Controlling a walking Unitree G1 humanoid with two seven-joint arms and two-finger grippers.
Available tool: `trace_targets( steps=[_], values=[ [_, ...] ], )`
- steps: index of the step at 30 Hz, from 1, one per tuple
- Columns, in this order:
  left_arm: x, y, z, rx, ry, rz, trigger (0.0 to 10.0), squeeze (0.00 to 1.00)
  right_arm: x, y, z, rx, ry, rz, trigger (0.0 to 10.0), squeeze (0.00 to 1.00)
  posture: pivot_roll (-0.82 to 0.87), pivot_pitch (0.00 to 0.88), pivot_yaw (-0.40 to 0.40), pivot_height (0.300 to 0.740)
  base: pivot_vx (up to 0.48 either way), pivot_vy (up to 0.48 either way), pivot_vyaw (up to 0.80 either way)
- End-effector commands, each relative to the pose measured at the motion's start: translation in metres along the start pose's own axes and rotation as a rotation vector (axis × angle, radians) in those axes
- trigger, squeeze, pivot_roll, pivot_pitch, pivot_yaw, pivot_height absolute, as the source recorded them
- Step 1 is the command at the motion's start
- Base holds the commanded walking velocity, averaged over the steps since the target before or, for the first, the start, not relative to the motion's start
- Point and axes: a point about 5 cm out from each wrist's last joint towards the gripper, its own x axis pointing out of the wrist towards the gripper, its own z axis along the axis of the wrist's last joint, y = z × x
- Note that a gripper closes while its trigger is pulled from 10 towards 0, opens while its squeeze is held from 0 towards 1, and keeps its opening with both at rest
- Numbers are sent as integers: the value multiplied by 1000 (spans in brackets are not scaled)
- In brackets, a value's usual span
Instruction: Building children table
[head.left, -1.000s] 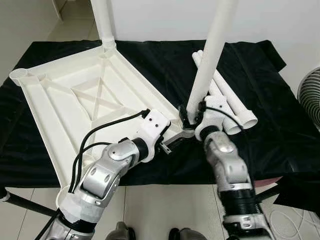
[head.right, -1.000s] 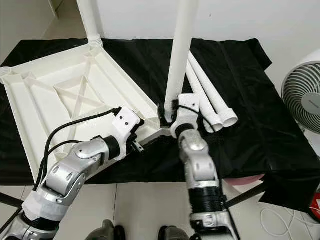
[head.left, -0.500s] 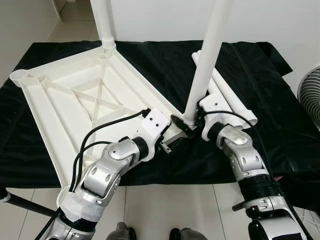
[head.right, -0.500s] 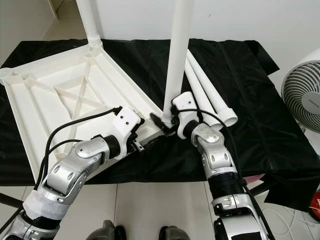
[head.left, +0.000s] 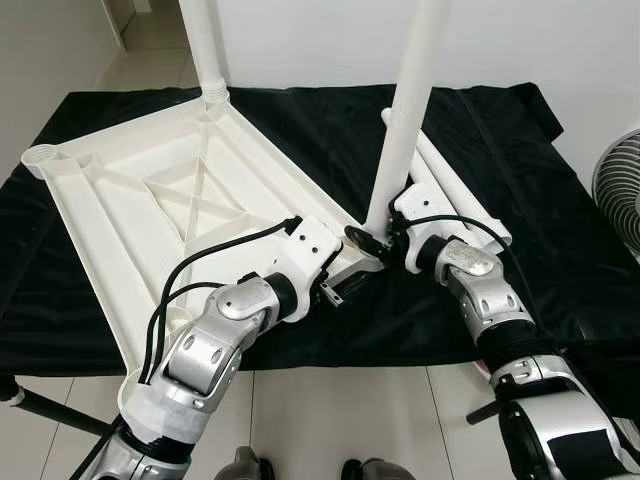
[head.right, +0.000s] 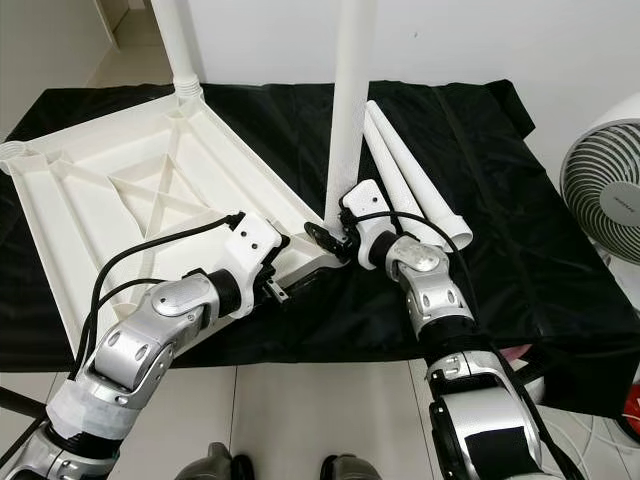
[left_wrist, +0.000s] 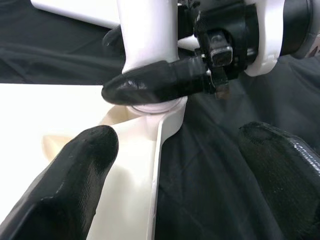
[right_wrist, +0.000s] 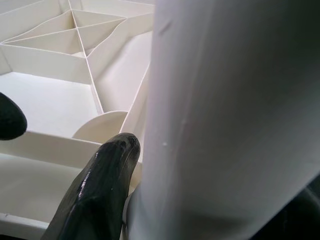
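The white tabletop (head.left: 150, 190) lies upside down on a black cloth. One white leg (head.left: 205, 45) stands in its far corner socket. A second leg (head.left: 405, 120) stands upright in the near right corner socket, and my right gripper (head.left: 372, 238) is shut on its base; one black finger (right_wrist: 100, 185) presses against the tube (right_wrist: 225, 115). My left gripper (head.left: 345, 282) sits just left of that corner, open, its fingers (left_wrist: 75, 165) spread wide on either side of the tabletop's rim (left_wrist: 160, 150).
Two spare white legs (head.left: 460, 200) lie on the black cloth (head.left: 300, 120) behind my right arm. A white fan (head.left: 618, 190) stands at the right edge. Pale tiled floor lies at the near edge of the cloth.
My right arm has swung outward to the right while its gripper stays at the leg's base. The leg now stands straighter. My left arm has held still.
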Motion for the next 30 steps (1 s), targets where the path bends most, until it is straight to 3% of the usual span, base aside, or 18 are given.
trace_targets(
  steps=[1, 7, 15, 17, 20, 30],
  values=[
    [0, -1, -14, -20, 38, 17, 10000, 0, -4, -1, -7, 41, 14, 1, 0, 0, -80, 65, 31, 740, 0, 0, 0],
    [-2, -5, -20, -30, 51, 14, 10000, 0, -7, 2, -14, 79, -5, -48, 0, 0, -79, 61, 22, 740, 0, 0, 0],
    [-4, -4, -19, -30, 43, 35, 10000, 0, -5, 29, -12, 236, -27, -325, 0, 0, -78, 78, 9, 740, 0, 0, 0],
    [-4, -4, -19, -30, 43, 35, 10000, 0, -5, 29, -12, 236, -27, -325, 0, 0, -78, 78, 9, 740, 0, 0, 0],
    [-4, -3, -16, -26, 32, 33, 10000, 0, -5, 37, -4, 273, -22, -469, 0, 0, -84, 82, 12, 740, 0, 0, 0],
    [-4, -1, -12, -11, 23, 33, 10000, 0, -6, 51, -5, 306, 47, -675, 0, 0, -88, 83, 11, 740, 0, 0, 0]
  ],
)
